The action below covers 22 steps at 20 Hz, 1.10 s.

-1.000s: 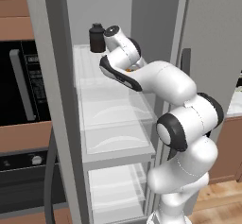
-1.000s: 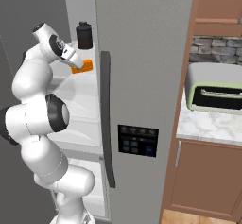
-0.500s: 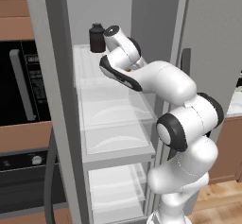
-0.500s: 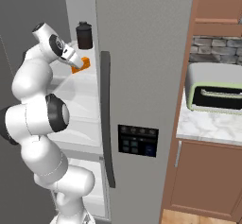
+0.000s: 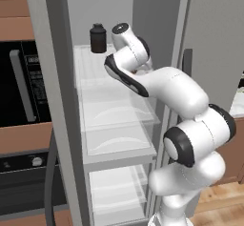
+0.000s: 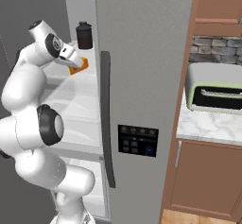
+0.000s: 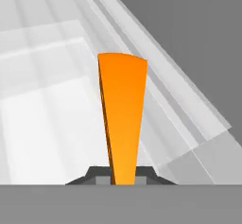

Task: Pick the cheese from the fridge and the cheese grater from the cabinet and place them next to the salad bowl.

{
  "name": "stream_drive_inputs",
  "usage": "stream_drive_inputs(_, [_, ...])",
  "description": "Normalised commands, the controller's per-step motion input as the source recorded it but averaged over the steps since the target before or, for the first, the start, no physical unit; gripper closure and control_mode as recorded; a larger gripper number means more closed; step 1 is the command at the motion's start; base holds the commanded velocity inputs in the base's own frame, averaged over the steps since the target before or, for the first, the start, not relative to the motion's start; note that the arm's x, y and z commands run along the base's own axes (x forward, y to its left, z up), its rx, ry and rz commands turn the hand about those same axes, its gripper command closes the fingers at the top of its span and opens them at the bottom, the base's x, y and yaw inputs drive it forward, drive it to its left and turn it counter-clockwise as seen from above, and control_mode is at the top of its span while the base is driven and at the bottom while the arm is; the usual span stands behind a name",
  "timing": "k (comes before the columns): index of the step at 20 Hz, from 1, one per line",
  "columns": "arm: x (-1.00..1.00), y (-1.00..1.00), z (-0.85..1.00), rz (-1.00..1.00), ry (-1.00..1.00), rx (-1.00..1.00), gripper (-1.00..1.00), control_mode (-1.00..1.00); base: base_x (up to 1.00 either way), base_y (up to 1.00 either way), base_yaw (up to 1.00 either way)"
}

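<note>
My gripper (image 7: 123, 179) is shut on the cheese (image 7: 123, 119), an orange wedge that stands up between the fingertips. The right base view shows the gripper (image 6: 72, 63) inside the open fridge (image 6: 142, 53), holding the cheese (image 6: 79, 66) over the upper translucent shelf. From the left base side, the arm's own links hide the hand inside the fridge (image 5: 47, 101). The grater, the cabinet and the salad bowl are out of view.
A dark cylindrical jar (image 5: 98, 38) stands at the back of the top shelf, close beside the hand (image 6: 84, 35). A black built-in oven (image 5: 19, 87) is left of the fridge. A green toaster oven (image 6: 212, 93) sits on the marble counter to the right.
The hand has drawn back a little toward the fridge opening, carrying the cheese with it. The jar has stayed in place.
</note>
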Motion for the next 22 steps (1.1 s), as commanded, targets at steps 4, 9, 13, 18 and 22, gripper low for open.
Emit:
stream_drive_inputs(4, [-0.91, -0.02, 0.18, 0.14, 0.00, 0.00, 1.00, -1.00, 0.00, 0.00, 0.00])
stream_drive_inputs(9, [-0.87, -0.08, 0.39, 0.24, 0.00, 0.02, 1.00, -1.00, 0.00, 0.00, 0.00])
stream_drive_inputs(13, [-0.63, -0.13, 0.05, 0.32, 0.11, 0.00, 1.00, -1.00, 0.00, 0.00, 0.00])
stream_drive_inputs(18, [-0.82, -0.01, 0.00, 0.31, 0.05, 0.00, 1.00, -1.00, 0.00, 0.00, 0.00])
stream_drive_inputs(22, [-0.80, 0.00, 0.06, 0.14, 0.13, 0.00, 1.00, -1.00, 0.00, 0.00, 0.00])
